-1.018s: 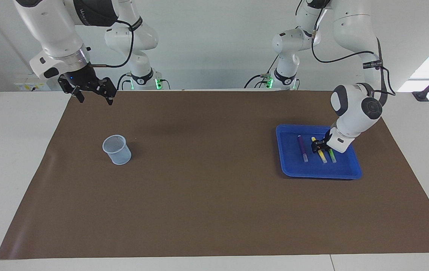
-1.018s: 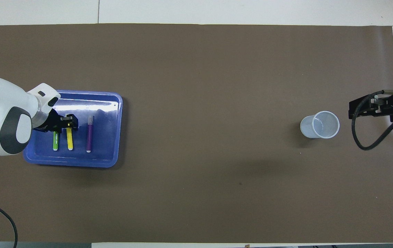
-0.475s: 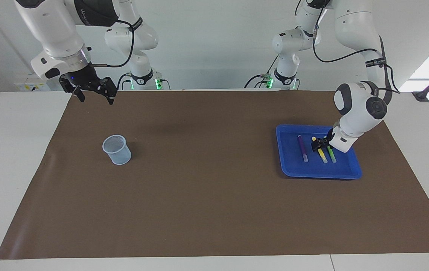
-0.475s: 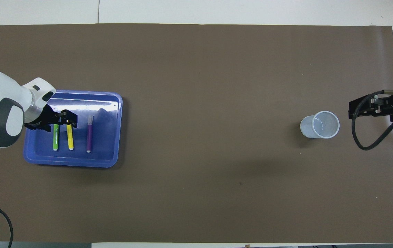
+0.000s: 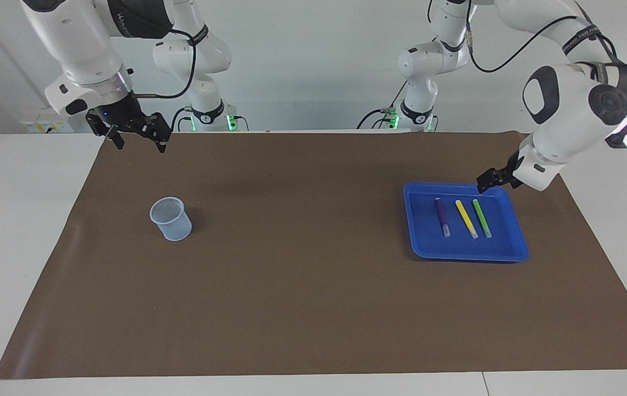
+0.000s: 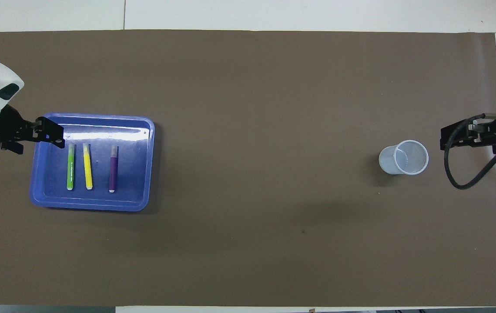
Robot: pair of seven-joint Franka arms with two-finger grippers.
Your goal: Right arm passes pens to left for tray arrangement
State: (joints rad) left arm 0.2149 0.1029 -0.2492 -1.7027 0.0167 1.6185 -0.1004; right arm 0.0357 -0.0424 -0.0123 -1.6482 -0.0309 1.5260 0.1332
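Observation:
Three pens lie side by side in the blue tray: purple, yellow and green. My left gripper hangs open and empty above the tray's corner at the left arm's end, clear of the pens. My right gripper waits open and empty, raised over the mat's edge at the right arm's end.
A translucent pale-blue cup stands upright on the brown mat toward the right arm's end, close to the right gripper. White tabletop borders the mat on three sides.
My left gripper opened wider and rose out of the tray toward the left arm's end. The three pens stay put. The right arm has not moved.

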